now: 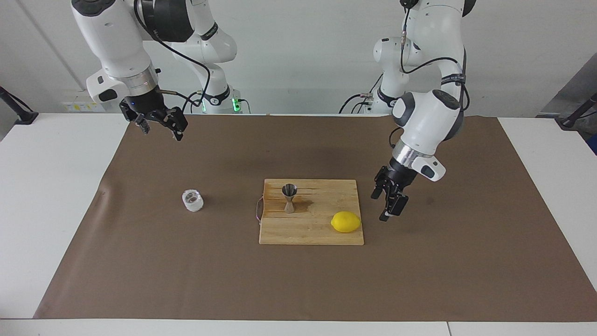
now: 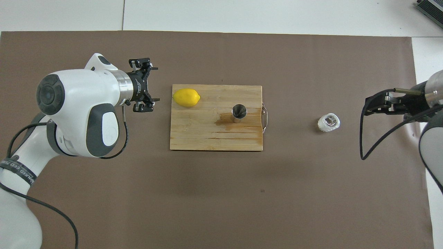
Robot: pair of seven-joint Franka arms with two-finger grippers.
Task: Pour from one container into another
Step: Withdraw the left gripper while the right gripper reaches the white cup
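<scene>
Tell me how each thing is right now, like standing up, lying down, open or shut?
Clear cup: upright on the brown mat, nothing holding it.
Steel jigger: upright on the cutting board, untouched.
Lemon: lying on its side on the board.
Cutting board: flat, with a wet stain beside the jigger.
Left hand: open, empty, over the mat beside the board.
Right hand: open, empty, waiting.

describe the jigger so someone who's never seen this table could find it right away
Find the wooden cutting board mid-table on the brown mat. The jigger stands upright on it, toward the right arm's end. It is slim, shiny steel and hourglass-shaped, unlike the round yellow lemon.
</scene>
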